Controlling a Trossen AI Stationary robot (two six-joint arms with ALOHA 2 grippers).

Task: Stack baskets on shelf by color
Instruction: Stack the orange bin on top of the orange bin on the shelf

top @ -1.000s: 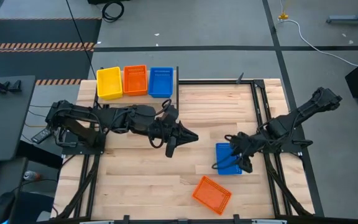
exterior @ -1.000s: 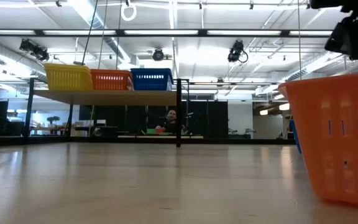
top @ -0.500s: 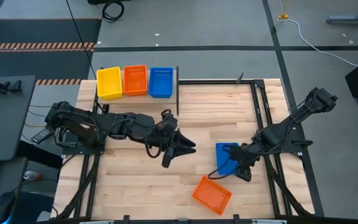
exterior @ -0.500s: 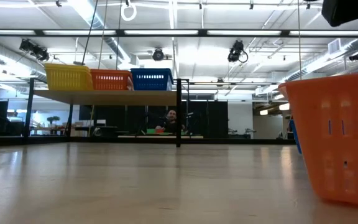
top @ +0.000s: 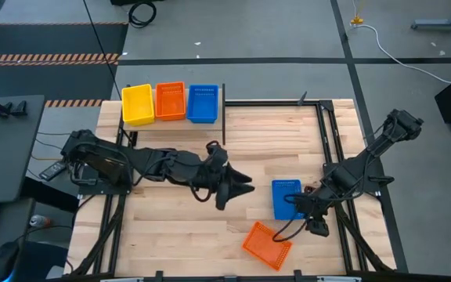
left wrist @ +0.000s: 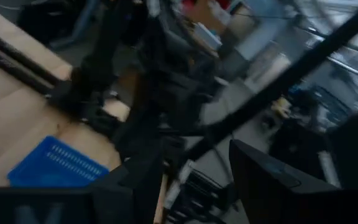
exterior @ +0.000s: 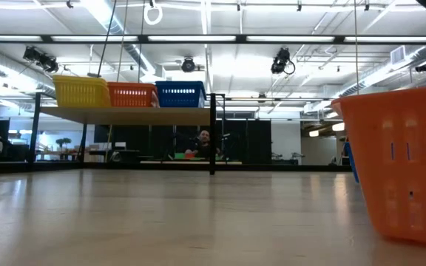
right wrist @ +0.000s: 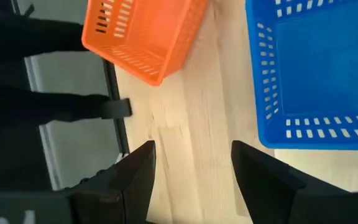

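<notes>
Baskets on the surface, blue (top: 286,199) at lower right and orange (top: 267,244) below it, lie beside the spread right claw (top: 313,225), while the left claw (top: 237,187) at centre, apparently spread, is held high, left of the blue one.

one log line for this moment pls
shelf: three stacks | table: blue basket, orange basket | left gripper: empty, mid-table | right gripper: open, beside blue

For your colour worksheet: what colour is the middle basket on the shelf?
Orange, clearest in the high view.
</notes>
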